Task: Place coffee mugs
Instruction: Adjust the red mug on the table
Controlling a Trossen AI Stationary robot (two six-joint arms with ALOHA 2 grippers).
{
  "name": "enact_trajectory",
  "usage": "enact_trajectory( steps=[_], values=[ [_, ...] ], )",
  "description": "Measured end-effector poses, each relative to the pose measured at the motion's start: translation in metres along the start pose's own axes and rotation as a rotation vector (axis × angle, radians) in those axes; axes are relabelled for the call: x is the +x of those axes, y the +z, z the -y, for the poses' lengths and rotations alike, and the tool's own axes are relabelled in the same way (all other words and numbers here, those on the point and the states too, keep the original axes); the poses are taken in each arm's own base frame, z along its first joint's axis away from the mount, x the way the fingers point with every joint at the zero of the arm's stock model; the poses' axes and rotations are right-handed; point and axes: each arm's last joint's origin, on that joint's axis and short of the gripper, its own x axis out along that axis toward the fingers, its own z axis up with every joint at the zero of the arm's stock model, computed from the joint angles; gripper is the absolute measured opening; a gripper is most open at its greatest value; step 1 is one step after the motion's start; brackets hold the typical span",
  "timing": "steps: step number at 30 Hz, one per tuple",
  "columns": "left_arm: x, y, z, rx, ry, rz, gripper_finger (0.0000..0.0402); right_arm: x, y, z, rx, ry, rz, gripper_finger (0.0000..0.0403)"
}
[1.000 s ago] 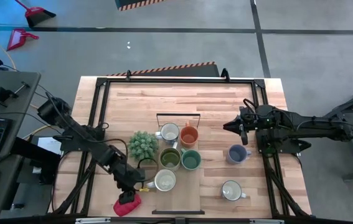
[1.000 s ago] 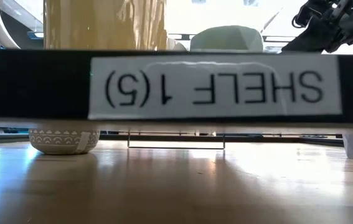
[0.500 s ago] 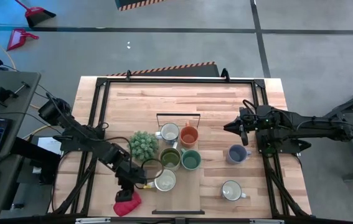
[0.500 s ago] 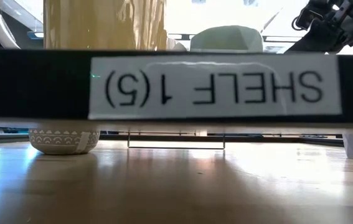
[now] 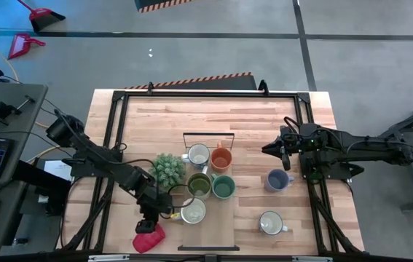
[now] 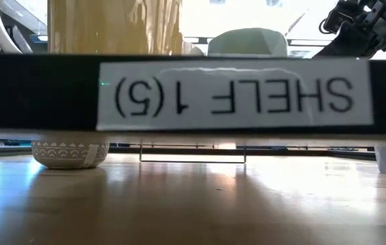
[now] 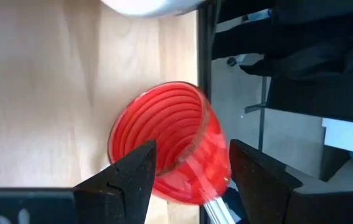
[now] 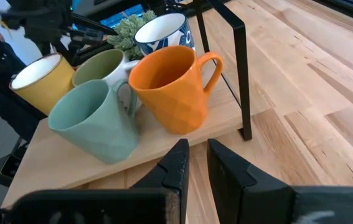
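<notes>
- The red ribbed ceramic mug (image 7: 170,146) lies tipped on its side at the lower left of the high view, by the table's edge.
- The left gripper (image 7: 192,171) hovers over it, fingers part open, empty.
- The right gripper (image 5: 266,149) waits mid-right, fingers narrow, empty.
- Judged rigid, glazed, slippery, breakable: pinch the rim wall.
- Pale wooden table (image 5: 264,113); grey concrete floor (image 5: 191,51) beyond.

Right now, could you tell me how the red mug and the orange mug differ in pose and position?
The red mug lies tipped on its side near the table's front left edge, while the orange mug stands upright. The red mug is alone, off the wooden board; the orange mug sits on the board among other mugs. The left tool, part open, straddles the red mug; no tool touches the orange one. Both are solid-coloured.
</notes>
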Motion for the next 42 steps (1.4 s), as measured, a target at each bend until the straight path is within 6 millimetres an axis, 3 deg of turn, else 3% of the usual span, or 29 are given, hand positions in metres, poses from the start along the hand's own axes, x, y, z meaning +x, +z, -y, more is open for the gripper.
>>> enact_trajectory(
  steps=[10,42],
  values=[
    [0.015,0.001,-0.005,0.025,-0.029,-0.076,0.0193,0.0,-0.001,0.0,0.017,-0.004,-0.013,0.0043],
    [0.019,-0.015,0.008,0.001,-0.085,-0.202,0.0193,0.0,-0.002,0.001,0.023,-0.002,-0.023,0.0043]
  ],
)
